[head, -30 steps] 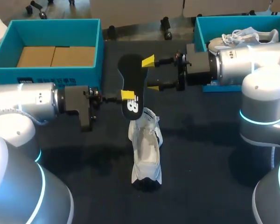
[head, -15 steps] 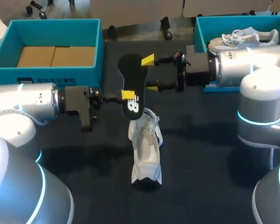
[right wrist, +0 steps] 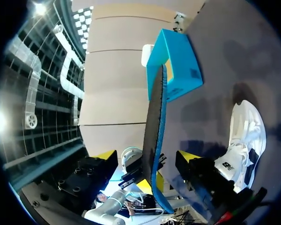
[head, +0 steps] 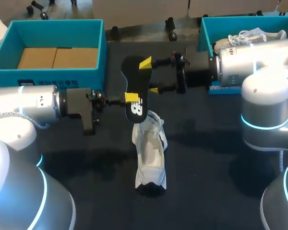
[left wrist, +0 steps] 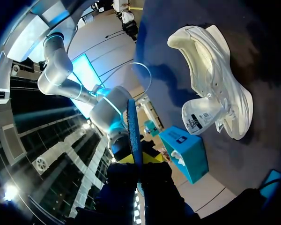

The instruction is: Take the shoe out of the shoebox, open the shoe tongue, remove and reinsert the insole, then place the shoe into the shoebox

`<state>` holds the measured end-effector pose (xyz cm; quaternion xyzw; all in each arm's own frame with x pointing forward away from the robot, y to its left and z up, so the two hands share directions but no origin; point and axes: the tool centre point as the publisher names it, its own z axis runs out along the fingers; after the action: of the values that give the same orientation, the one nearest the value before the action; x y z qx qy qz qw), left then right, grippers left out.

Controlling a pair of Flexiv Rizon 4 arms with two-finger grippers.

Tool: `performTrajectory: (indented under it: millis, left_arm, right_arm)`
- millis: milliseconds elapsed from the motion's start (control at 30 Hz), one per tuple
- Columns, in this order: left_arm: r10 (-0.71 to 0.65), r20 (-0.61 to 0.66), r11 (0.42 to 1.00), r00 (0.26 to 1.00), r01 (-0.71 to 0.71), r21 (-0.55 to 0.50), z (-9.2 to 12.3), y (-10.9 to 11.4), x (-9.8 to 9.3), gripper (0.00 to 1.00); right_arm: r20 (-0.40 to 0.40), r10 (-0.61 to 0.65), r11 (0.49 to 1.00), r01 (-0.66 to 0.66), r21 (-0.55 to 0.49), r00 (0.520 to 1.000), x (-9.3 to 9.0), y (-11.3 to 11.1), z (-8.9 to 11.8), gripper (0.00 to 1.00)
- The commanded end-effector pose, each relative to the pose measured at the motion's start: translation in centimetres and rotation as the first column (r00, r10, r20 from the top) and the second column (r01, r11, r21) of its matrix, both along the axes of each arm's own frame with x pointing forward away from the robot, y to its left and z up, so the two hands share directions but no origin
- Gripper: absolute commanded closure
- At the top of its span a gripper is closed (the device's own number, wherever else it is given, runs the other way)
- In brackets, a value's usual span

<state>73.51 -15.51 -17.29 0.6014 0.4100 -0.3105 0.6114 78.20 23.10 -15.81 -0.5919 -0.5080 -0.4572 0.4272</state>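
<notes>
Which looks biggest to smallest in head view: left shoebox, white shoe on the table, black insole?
1. left shoebox, clearly largest.
2. white shoe.
3. black insole, shorter and narrower than the shoe. It is held raised, nearer the camera, so this gap is less certain.

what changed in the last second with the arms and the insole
The right gripper moved in toward the insole, and its open fingers now sit on either side of the insole's far end without closing. The left gripper stayed shut on the insole, holding it in the same place above the white shoe, which did not move.
</notes>
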Motion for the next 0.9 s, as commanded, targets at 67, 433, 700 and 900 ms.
performTrajectory:
  millis: [67,433,700,900]
  left_arm:
    - [0.002,0.002,1.000,1.000,-0.002,-0.001,-0.07,-0.17,0.05,1.00]
    - [0.002,0.002,1.000,1.000,-0.002,-0.001,-0.07,-0.17,0.05,1.00]
    - [0.002,0.002,1.000,1.000,-0.002,-0.001,-0.07,-0.17,0.05,1.00]
    - [0.002,0.002,1.000,1.000,-0.002,-0.001,-0.07,-0.17,0.05,1.00]
  right_arm:
    - [-0.016,-0.010,1.000,0.010,-0.008,1.000,-0.36,0.48,-0.57,0.44]
    - [-0.019,-0.011,1.000,0.011,0.003,1.000,-0.89,1.12,-0.66,0.58]
    - [-0.016,-0.022,1.000,0.023,0.012,1.000,-0.83,1.17,-0.58,0.70]
    - [-0.016,-0.024,0.999,0.024,0.025,1.000,-0.75,1.20,-0.62,0.87]
